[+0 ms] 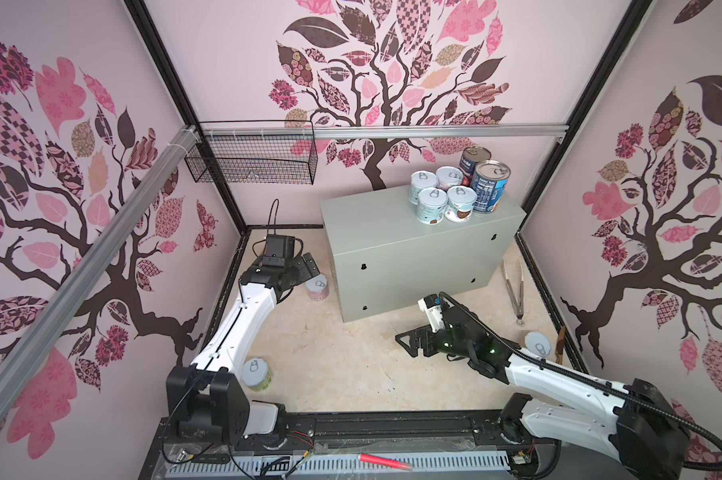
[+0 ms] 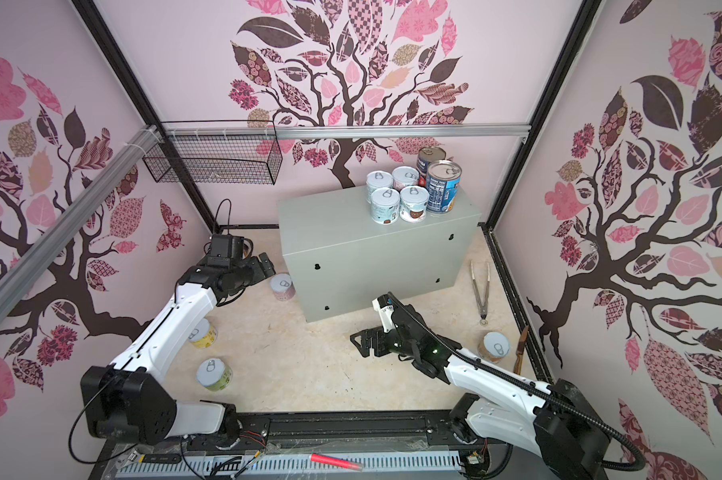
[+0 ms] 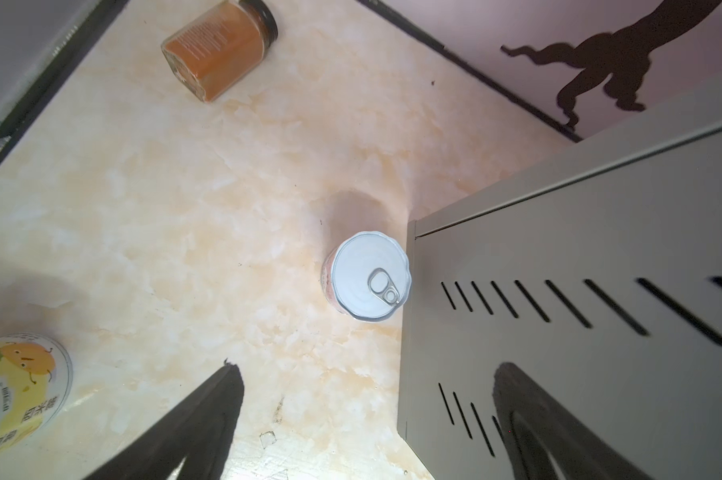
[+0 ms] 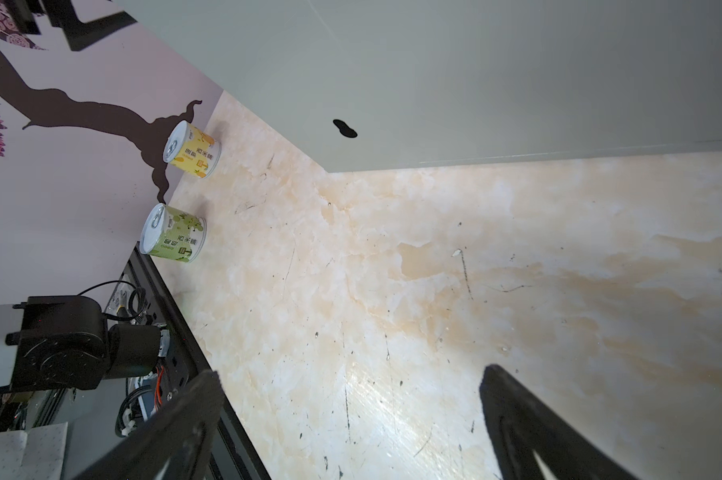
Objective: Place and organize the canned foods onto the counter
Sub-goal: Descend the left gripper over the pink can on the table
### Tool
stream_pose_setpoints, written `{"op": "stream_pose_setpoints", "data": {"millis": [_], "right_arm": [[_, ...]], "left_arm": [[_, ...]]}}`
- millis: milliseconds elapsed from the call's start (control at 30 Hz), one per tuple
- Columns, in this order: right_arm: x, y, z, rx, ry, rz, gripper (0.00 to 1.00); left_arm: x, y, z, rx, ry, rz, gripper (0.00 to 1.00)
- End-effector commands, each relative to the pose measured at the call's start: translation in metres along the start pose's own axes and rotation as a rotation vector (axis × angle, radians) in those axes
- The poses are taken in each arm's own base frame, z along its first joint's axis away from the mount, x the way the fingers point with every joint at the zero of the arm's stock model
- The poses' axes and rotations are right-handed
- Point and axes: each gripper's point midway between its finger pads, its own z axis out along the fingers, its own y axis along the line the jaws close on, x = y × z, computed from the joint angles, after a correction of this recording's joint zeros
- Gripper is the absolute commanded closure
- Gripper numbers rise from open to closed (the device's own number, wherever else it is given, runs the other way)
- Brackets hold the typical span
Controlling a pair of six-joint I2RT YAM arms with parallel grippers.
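The counter [image 1: 413, 257], a grey metal box, carries several short white-lidded cans [image 1: 432, 205] plus a blue-label can [image 1: 491, 187] and a red-label can [image 1: 473, 160] at its right end. A pink can [image 1: 318, 287] [image 3: 369, 276] stands on the floor against the counter's left end. My left gripper [image 1: 311, 268] [image 3: 365, 370] hovers open just above and beside it, holding nothing. A green can [image 1: 256, 374] [image 4: 172, 235] and a yellow can [image 2: 201, 332] [image 4: 191, 149] stand by the left arm. Another can [image 1: 538, 344] stands at the right. My right gripper [image 1: 409, 343] [image 4: 351, 374] is open and empty over bare floor before the counter.
An amber jar [image 3: 220, 50] lies on its side near the back left corner. Metal tongs [image 1: 513, 291] lie right of the counter, with a brown-handled tool [image 1: 560, 345] by the right wall. A black wire basket [image 1: 251, 160] hangs on the back rail.
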Motion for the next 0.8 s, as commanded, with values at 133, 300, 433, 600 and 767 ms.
{"op": "stream_pose_setpoints", "data": {"millis": [133,300,433,600,767], "right_arm": [[0.001,0.004,-0.002,-0.026,-0.014,-0.013,0.0],[0.007,0.001,-0.001,-0.025,-0.006,-0.018,0.0],[0.011,0.0,0.0,-0.027,0.003,-0.019,0.0],[0.012,-0.003,0.003,-0.018,0.011,-0.035,0.0],[0.012,-0.003,0.007,-0.012,0.024,-0.049,0.0]], "left_arm": [[0.009,-0.008,0.041,-0.01,0.061,-0.004,0.02],[0.013,-0.016,0.062,-0.006,0.092,-0.005,0.02],[0.012,-0.02,0.076,-0.012,0.109,0.002,0.02],[0.015,-0.023,0.093,-0.022,0.137,0.011,0.02],[0.017,-0.023,0.107,-0.032,0.156,0.017,0.02]]}}
